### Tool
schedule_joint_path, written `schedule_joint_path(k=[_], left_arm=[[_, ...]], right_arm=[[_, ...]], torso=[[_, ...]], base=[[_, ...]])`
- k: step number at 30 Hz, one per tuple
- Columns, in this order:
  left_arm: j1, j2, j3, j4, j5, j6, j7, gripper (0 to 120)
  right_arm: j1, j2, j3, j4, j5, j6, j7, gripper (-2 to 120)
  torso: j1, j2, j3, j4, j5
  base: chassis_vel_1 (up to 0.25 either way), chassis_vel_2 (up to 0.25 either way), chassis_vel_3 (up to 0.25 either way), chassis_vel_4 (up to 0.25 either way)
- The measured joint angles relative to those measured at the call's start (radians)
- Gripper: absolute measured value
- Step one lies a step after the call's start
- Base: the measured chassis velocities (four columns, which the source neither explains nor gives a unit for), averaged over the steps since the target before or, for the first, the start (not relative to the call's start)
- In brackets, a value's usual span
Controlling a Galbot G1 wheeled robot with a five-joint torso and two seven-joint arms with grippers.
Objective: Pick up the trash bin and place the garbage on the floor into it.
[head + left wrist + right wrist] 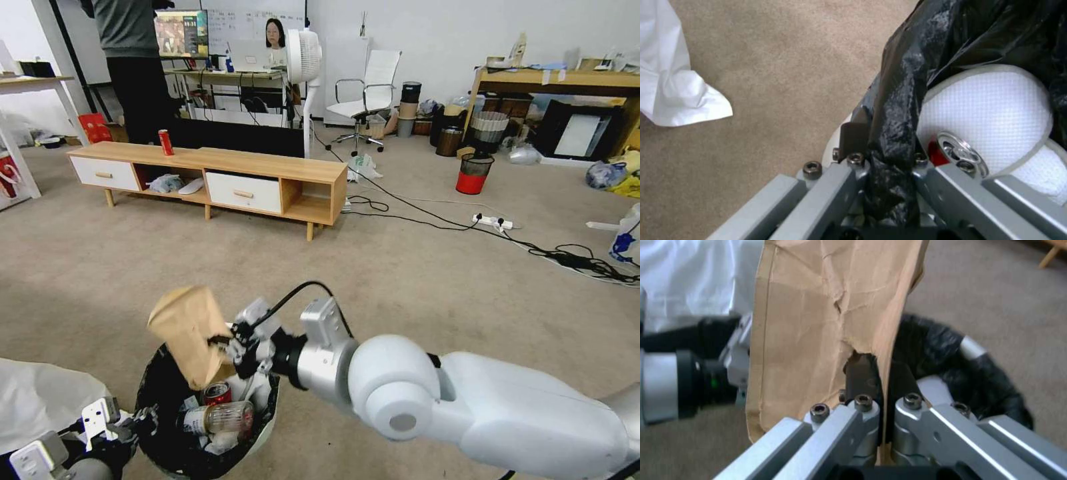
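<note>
Paper bag over the bin, both tools clamped.
I've got the floor w/ the trash bin low left, left tool pinched on its black-bag rim; right tool gripping the tan paper bag above the opening; red can inside.

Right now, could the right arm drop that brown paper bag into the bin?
Probably yes. The right gripper is shut on the paper bag, which hangs over the open mouth of the trash bin. The left gripper clamps the bin's rim off to one side, so nothing blocks the drop.
</note>
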Motion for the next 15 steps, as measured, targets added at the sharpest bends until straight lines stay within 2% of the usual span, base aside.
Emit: schedule_joint_path(k=[9, 15], left_arm=[[-0.005, 0.0, -0.002, -0.004, -0.006, 0.0, 0.0, 2], [-0.006, -0.001, -0.002, -0.01, -0.009, 0.0, 0.001, 2]], right_arm=[[0.005, 0.027, -0.074, -0.03, 0.005, -0.039, 0.025, 0], [-0.008, 0.063, -0.131, -0.098, -0.013, -0.073, 0.057, 0]], torso=[[0.0, 0.0, 0.0, 0.0, 0.0], [0.0, 0.0, 0.0, 0.0001, 0.0]], base=[[0.0, 0.0, 0.0, 0.0], [0.0, 0.0, 0.0, 0.0]])
